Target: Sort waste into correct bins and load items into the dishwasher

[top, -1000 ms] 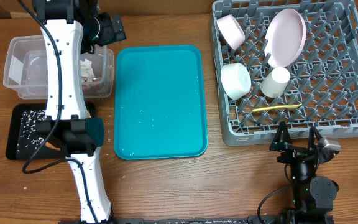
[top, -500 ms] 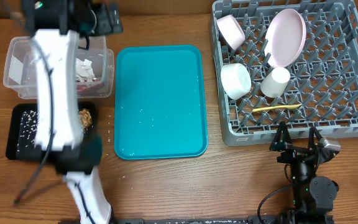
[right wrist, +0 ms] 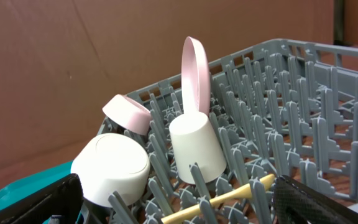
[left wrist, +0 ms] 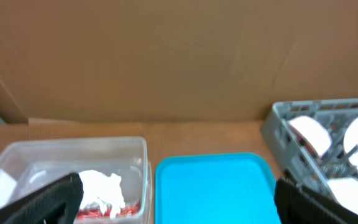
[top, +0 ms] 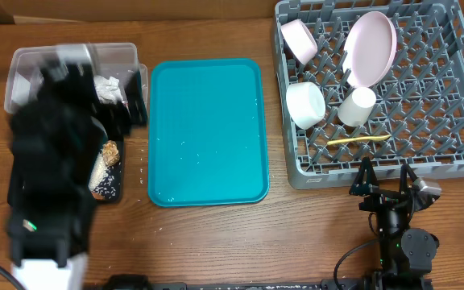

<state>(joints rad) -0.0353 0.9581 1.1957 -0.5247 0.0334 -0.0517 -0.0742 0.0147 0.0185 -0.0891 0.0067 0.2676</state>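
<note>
The grey dishwasher rack [top: 449,153] holds the pale plate [top: 370,48] on edge, two bowls [top: 299,40] [top: 305,105], the cup [top: 357,106] and the yellow spoon [top: 359,139]. My right gripper [top: 385,169] stands open just in front of the rack, nothing between its fingers; its wrist view shows the cup [right wrist: 196,149] and spoon [right wrist: 229,199] close ahead. Crumpled paper [left wrist: 101,186] and a red wrapper [left wrist: 104,211] lie in the clear tub [left wrist: 138,146]. Brown bits [top: 109,151] and rice [top: 99,179] lie in the black tray [top: 113,192]. My left gripper [left wrist: 178,183] is open and empty, its arm a blur over both bins.
The teal serving tray [top: 208,129] lies between the bins and the rack, with only small specks on it. A cardboard wall [left wrist: 179,56] closes off the back of the table. The left arm [top: 47,177] hides most of the tub and black tray from above.
The left arm has swung back from its reach over the tub toward the table's front, now blurred over the bins. The right arm and the rack's contents have not moved.
</note>
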